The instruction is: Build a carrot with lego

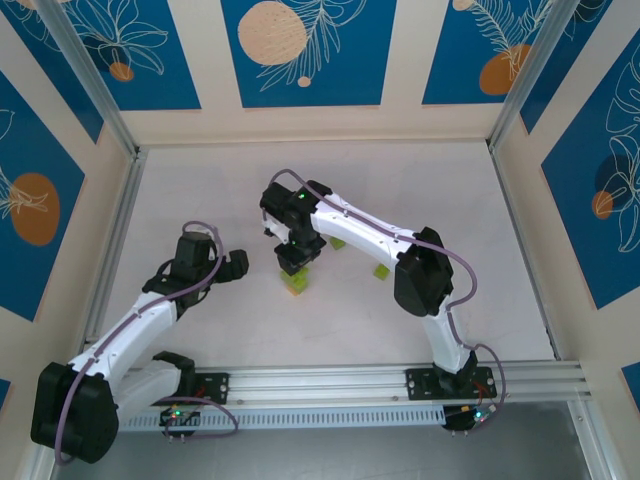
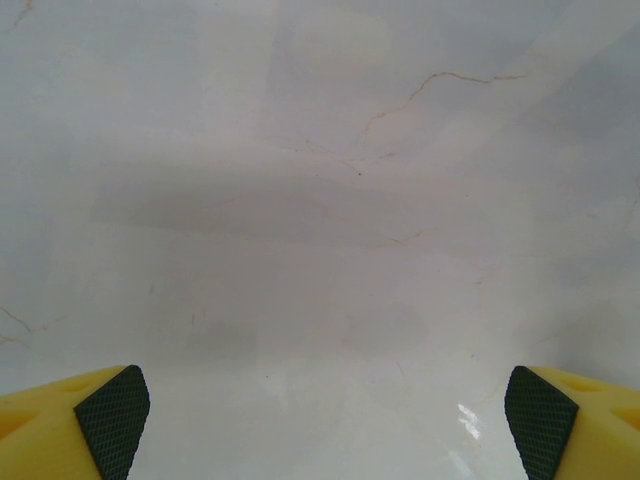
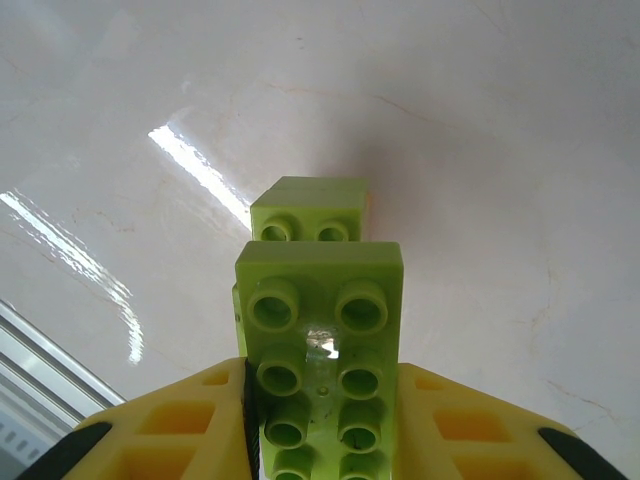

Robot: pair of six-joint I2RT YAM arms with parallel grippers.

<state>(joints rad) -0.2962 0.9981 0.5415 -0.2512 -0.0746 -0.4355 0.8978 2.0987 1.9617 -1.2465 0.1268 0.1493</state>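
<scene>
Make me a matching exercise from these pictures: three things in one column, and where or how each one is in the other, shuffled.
Things:
1. left claw
2. right claw
3. loose green brick

States:
A. shut on a lime-green brick
B. lying on the table beside the right arm
C. open over bare table

Pairs: 1-C, 2-A, 3-B

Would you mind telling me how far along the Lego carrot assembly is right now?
Done: a stepped stack stands on the table, a small lime-green brick with orange at its edge. In hand: the right gripper clamps a wider lime-green brick that looks joined to it. Remaining: two loose lime-green bricks lie beside the right arm; the left gripper hangs open over the table.
</scene>
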